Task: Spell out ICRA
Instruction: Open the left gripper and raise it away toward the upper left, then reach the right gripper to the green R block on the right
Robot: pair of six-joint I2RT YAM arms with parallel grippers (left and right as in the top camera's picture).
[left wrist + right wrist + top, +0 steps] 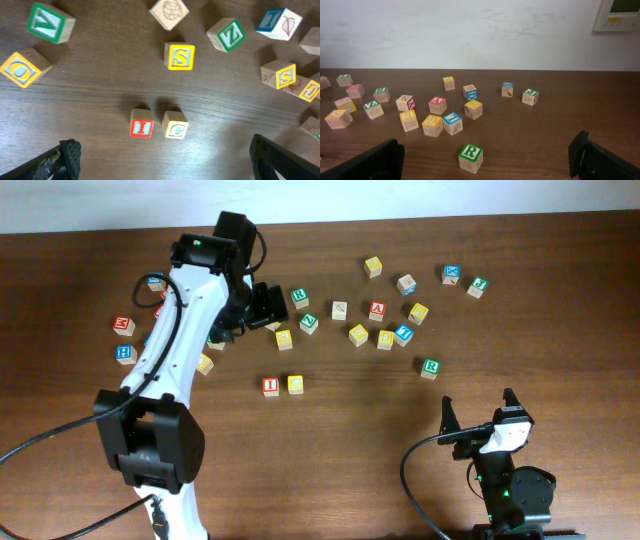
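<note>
A red I block [270,386] and a yellow C block [295,384] stand side by side on the table's middle. They also show in the left wrist view, the I block [141,127] just left of the C block [175,129]. A green R block [430,368] lies apart at the right and shows close in the right wrist view [470,156]. A red A block [377,310] sits in the scattered group and shows in the right wrist view [437,105]. My left gripper [262,308] [165,170] is open and empty above the table, behind the I and C. My right gripper [478,415] [487,167] is open and empty, just short of the R.
Several other letter blocks lie scattered across the back half, such as a yellow S block [179,56], a green Z block [227,34] and a blue block [452,274]. More blocks lie at the far left near a red block [123,325]. A white wall rises behind the table.
</note>
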